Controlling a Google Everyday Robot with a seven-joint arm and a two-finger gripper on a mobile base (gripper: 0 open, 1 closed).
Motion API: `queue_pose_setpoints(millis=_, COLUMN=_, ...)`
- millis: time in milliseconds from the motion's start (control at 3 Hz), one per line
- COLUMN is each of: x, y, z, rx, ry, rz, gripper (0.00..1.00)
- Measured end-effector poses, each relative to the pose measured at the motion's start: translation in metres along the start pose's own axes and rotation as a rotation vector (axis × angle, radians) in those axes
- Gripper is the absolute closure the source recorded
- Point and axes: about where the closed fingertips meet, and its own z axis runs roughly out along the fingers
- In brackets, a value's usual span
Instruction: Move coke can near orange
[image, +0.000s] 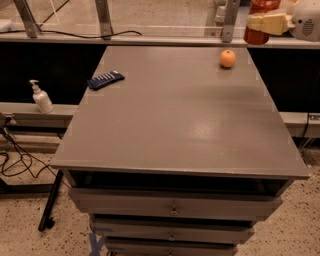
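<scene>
Red aluminium up and slightly right of the orange (227, 58): the coke can (256, 36), off the table (175, 130) and in the air, top cut off by the frame edge. Pinched by the gripper (262, 23), one cream finger (274, 22) pressed across the side facing the camera, the other hidden behind. Orange resting near the far right corner of the grey tabletop, apart from the can.

Likely troubles from here:
- Coming down too steeply and clipping the rail (165, 40) behind the orange.
- Setting down right against the fruit and rolling it toward the nearby right edge.
- Letting go with the can tilted and toppling it.

Calls for a short, upright descent onto bare top just beside the orange, with a gap left.

Well left of the orange, a dark blue packet (105, 79) lying flat. Far left and lower, a white pump bottle (41, 98) on a ledge, fill level unreadable. Below and nearer than the orange, drawers (172, 206) in the cabinet front, contents out of sight.
</scene>
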Motion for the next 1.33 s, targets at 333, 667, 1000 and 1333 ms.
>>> queue_pose_setpoints(millis=333, x=0.013, y=-0.031, z=0.028, rx=0.111, ry=-0.012, rz=0.035, gripper=1.0)
queue_pose_setpoints(millis=667, x=0.042, y=-0.06, z=0.031, rx=0.208, ry=0.015, rz=0.088, gripper=1.0)
queue_pose_setpoints(millis=1000, x=0.072, y=-0.079, z=0.027, rx=0.269, ry=0.048, rz=0.136, gripper=1.0)
queue_pose_setpoints(millis=1333, x=0.093, y=-0.087, z=0.029, rx=0.284, ry=0.065, rz=0.171, gripper=1.0)
